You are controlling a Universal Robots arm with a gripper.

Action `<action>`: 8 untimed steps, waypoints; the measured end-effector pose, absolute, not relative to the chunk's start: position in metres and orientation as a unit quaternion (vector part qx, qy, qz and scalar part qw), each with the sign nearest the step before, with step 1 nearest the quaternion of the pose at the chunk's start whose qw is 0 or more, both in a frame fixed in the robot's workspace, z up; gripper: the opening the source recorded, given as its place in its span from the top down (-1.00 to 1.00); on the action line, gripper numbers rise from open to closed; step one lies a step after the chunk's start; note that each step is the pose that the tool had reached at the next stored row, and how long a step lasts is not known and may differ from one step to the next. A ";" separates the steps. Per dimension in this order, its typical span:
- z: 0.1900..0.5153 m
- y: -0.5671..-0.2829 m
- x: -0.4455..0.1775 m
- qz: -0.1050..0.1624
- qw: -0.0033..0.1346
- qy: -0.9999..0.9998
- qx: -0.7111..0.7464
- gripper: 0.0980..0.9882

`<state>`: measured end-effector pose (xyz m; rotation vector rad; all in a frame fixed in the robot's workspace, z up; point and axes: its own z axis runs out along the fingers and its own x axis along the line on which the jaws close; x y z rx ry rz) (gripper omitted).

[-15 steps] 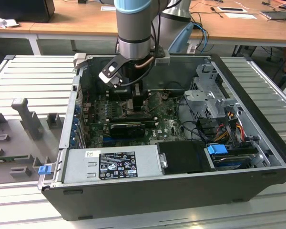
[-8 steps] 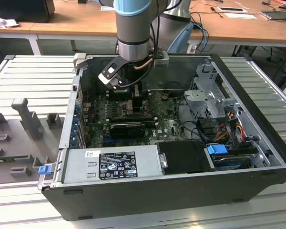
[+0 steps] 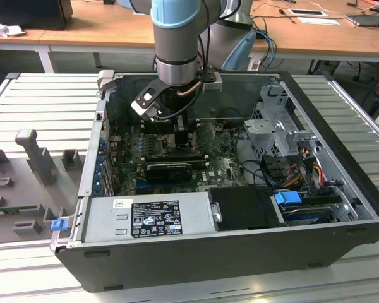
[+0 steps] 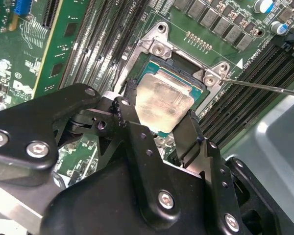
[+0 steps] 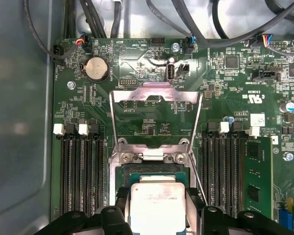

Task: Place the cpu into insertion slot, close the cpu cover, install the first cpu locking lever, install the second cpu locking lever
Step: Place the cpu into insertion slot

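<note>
My gripper [image 4: 160, 110] is shut on the cpu [image 4: 164, 104], one black finger [image 4: 131, 95] on each of two opposite edges of its dull silver top. The chip sits level in or just above the insertion slot [image 4: 186, 73]; I cannot tell whether it rests on the pins. In the first wrist view the cpu [image 5: 157, 208] lies between the fingers, with the insertion slot [image 5: 152, 170] around it. The cpu cover [image 5: 156, 94] stands swung open beyond the socket, the green board showing through its cut-out. A thin wire locking lever [image 4: 264, 87] sticks out free beside the socket. In the exterior view the gripper [image 3: 177, 136] reaches down into the computer case.
Long black memory slots [image 5: 81, 171] flank the socket on both sides. A black graphics card [image 3: 167, 169], a grey power supply [image 3: 151, 214] and a metal drive cage [image 3: 278, 126] crowd the case [image 3: 341, 208]. Cables [image 5: 220, 29] hang over the board's edge.
</note>
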<state>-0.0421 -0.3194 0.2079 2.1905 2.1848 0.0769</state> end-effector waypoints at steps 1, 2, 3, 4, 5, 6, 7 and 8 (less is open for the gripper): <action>0.207 -0.319 -0.042 0.025 0.023 0.706 0.708 0.00; 0.206 -0.319 -0.042 0.025 0.024 0.705 0.708 0.00; 0.205 -0.319 -0.042 0.025 0.024 0.705 0.708 0.00; 0.205 -0.319 -0.042 0.025 0.024 0.705 0.708 0.00; 0.205 -0.319 -0.042 0.025 0.024 0.705 0.708 0.00; 0.204 -0.319 -0.042 0.025 0.024 0.705 0.708 0.00; 0.204 -0.319 -0.042 0.025 0.024 0.706 0.708 0.00; 0.204 -0.319 -0.042 0.025 0.024 0.706 0.708 0.00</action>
